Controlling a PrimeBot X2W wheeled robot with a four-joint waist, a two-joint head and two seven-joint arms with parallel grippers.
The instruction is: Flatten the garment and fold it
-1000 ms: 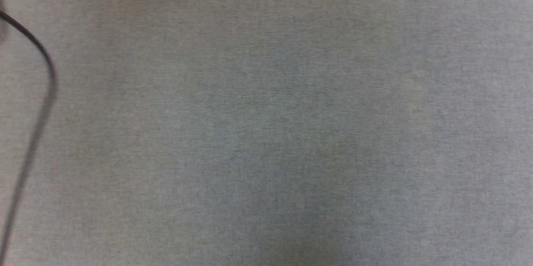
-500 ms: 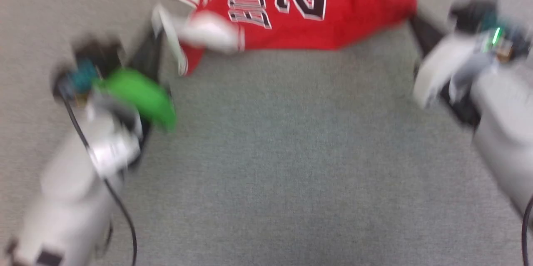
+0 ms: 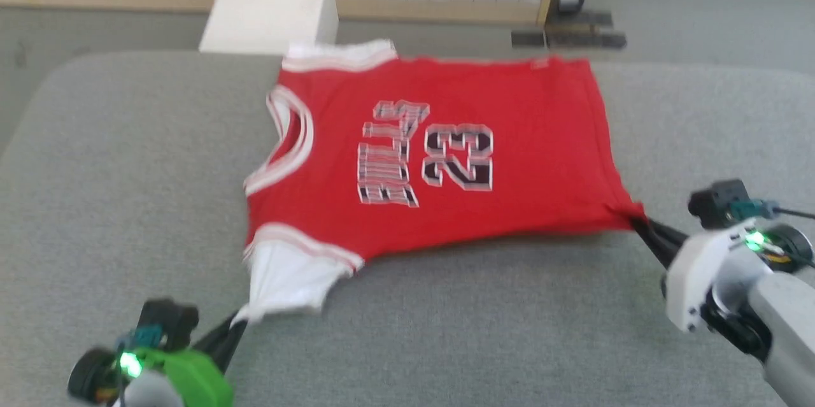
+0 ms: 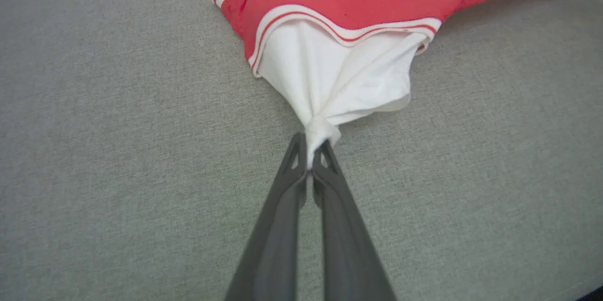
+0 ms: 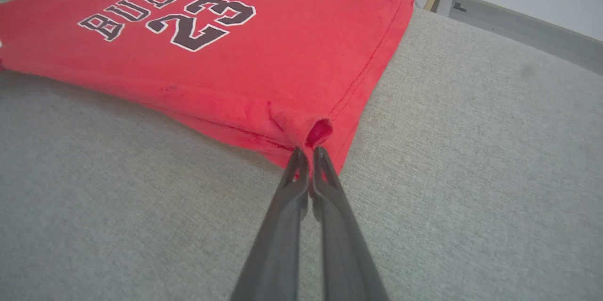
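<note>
Red garment (image 3: 446,139) now spread flatter | left claw (image 4: 309,152) pinching white sleeve (image 4: 330,70) | right claw (image 5: 308,154) pinching hem corner (image 5: 320,134)

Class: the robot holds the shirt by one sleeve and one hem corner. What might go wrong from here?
The left tool pinches only a bunched tip of the white sleeve; it may slip out.
The right tool grips one hem corner, so the garment may stretch askew and wrinkle.
</note>
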